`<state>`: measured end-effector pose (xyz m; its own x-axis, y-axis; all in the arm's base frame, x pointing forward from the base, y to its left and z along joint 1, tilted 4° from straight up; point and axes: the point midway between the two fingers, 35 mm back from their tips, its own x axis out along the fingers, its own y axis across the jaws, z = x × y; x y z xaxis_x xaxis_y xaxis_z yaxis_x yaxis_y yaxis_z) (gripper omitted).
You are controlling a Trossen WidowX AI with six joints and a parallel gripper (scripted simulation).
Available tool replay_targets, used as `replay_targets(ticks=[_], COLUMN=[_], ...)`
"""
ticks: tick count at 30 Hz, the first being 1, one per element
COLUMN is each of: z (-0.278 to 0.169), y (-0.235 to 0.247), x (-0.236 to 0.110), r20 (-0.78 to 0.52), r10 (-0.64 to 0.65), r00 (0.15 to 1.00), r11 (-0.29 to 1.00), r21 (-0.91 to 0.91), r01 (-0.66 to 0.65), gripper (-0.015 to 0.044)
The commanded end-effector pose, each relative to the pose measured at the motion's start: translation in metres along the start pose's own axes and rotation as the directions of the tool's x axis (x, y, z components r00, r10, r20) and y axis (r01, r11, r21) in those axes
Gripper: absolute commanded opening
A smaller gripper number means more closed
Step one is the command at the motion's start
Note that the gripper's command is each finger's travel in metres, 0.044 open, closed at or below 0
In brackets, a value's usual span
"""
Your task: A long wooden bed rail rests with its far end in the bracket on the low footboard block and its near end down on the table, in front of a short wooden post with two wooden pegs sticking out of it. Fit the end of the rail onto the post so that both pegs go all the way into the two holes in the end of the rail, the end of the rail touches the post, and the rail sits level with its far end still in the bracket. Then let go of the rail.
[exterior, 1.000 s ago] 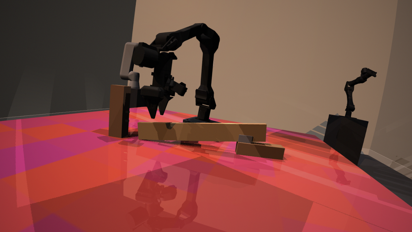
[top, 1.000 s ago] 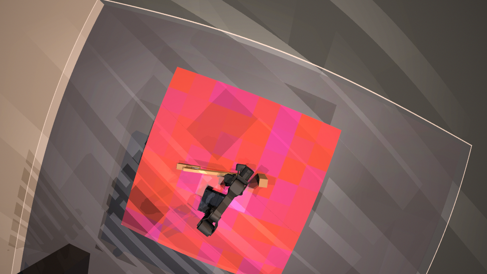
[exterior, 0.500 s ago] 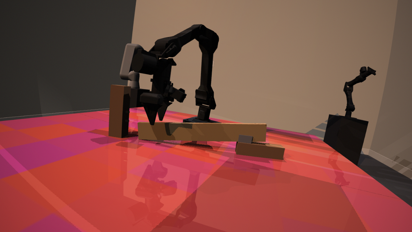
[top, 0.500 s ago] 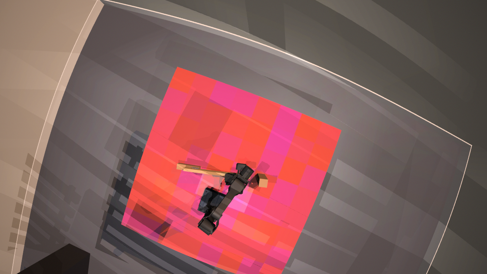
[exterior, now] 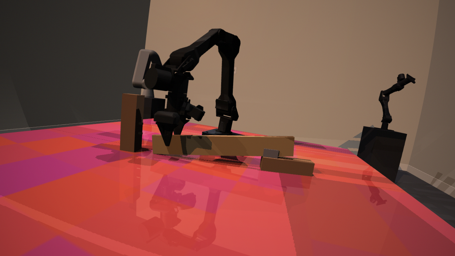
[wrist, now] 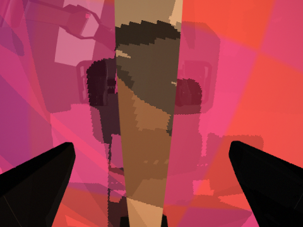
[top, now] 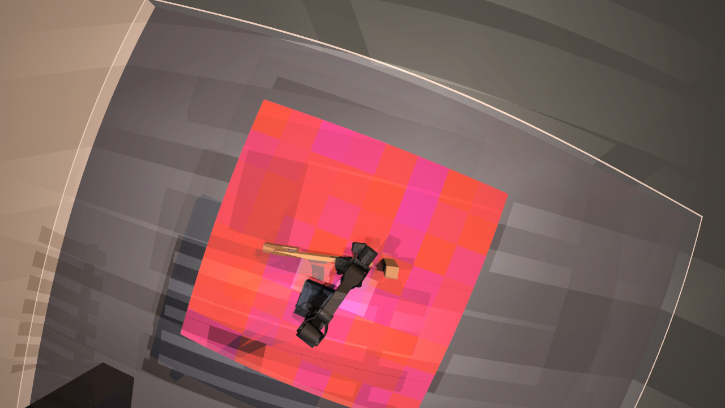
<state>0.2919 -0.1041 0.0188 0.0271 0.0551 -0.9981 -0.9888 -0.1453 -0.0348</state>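
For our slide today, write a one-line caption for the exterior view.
Open tool straddling the near end of the rail, beside the post; far end behind the footboard block.

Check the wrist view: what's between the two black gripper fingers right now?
The long wooden bed rail runs lengthwise up the gap in the wrist view, clear space either side. The open gripper straddles it; neither black finger touches it.

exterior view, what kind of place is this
Probably a bare robot test cell for furniture assembly: a black arm on a glossy red-and-pink checked table, wooden bed parts (rail, post), and plain curved walls.
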Motion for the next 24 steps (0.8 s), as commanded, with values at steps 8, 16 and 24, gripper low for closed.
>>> replay_targets(ticks=[8,16,24], z=[0.003,0.003,0.003], y=[0.005,0.005,0.005], x=[0.023,0.025,0.025], r20=[0.012,0.012,0.012], r10=[0.015,0.015,0.015], r00=[1.000,1.000,1.000], r11=[1.000,1.000,1.000], r21=[0.004,0.004,0.004], r01=[-0.015,-0.015,-0.015], gripper=[0.0440,0.0361,0.0151])
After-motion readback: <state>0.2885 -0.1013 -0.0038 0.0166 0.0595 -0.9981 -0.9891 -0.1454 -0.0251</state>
